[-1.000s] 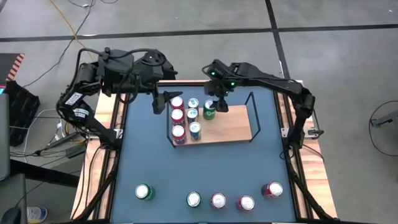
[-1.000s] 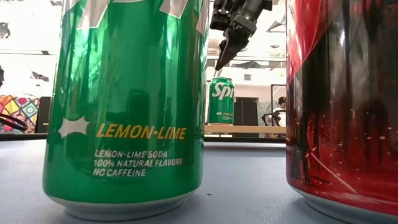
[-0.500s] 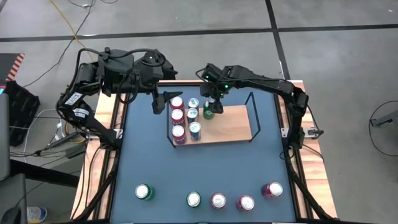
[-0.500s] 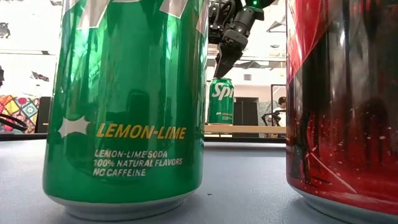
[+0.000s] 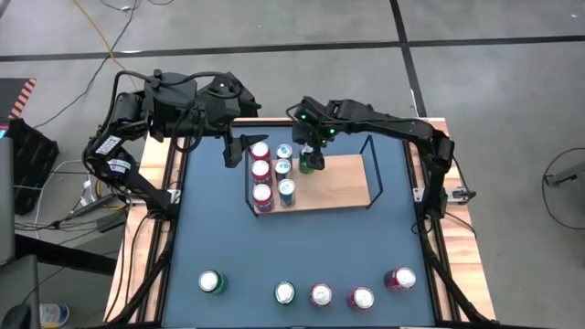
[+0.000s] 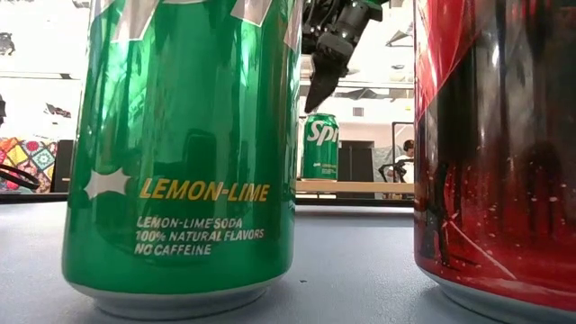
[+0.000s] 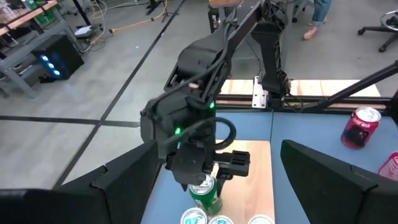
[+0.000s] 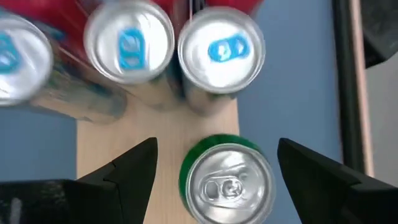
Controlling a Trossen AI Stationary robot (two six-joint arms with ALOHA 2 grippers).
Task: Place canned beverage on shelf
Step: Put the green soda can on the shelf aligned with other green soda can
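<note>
Hovering over the shelf [image 5: 315, 187], the right claw [image 5: 309, 155] has its fingers [image 8: 127, 171] spread wide and holds nothing; a green can [image 8: 227, 183] stands upright right below it, between the two fingers but apart from them, as the right wrist view shows. In the low view the claw hangs above that can's top with hardly any gap. The can rests on the light-wood board near its rear edge, just beside two rows of cans [image 5: 272, 172] packed against the shelf's left wire frame [image 5: 248, 174]; the board's right part is bare up to the other wire frame [image 5: 371, 169]. The left claw [image 5: 228, 153] waits, also spread, near the worktop's [image 5: 302, 247] rear left corner, beside the shelf's left end. Five more cans [image 5: 320, 291] stand in a loose line along the worktop's front edge, well apart from the shelf.
</note>
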